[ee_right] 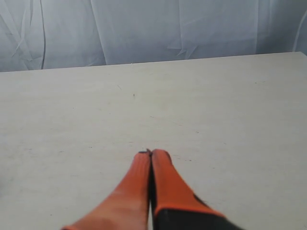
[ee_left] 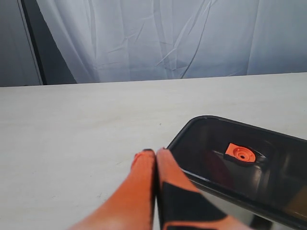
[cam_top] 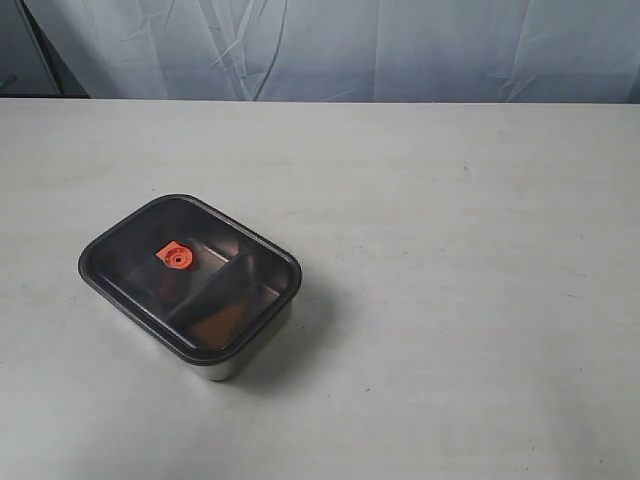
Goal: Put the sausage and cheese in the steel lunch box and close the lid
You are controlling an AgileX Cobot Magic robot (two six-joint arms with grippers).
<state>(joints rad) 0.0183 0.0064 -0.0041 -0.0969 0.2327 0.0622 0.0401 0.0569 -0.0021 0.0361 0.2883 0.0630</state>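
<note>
Steel lunch box (cam_top: 252, 348) sits on the pale counter (cam_top: 450, 300), left of the middle and toward the near edge in the exterior view, turned at an angle so that one rounded corner points at the camera. Its lid (cam_top: 215, 262) is on, lying flat and square over the rim all the way round, and only a strip of shiny wall shows beneath it on the near side. The lid is dark and smoky, with a small orange valve (cam_top: 175, 257) near its centre.

Through it I can make out the divider as a dark diagonal band that splits the inside in two. In the nearer compartment there is a dull brownish-orange patch (possibly one of the food pieces, but through that tint I cannot tell the sausage from the cheese, or from a reflection).

My left tool (ee_left: 154, 152) is clenched, its two orange fingers pressed together with nothing between them. Its tips are just beside one corner of the lid in the left wrist view, over bare counter; they are well clear of the surface.

My right tool (ee_right: 151, 153) is clenched too, empty, and has only plain counter ahead of it. A creased white cloth (cam_top: 350, 50) hangs behind the far edge.
</note>
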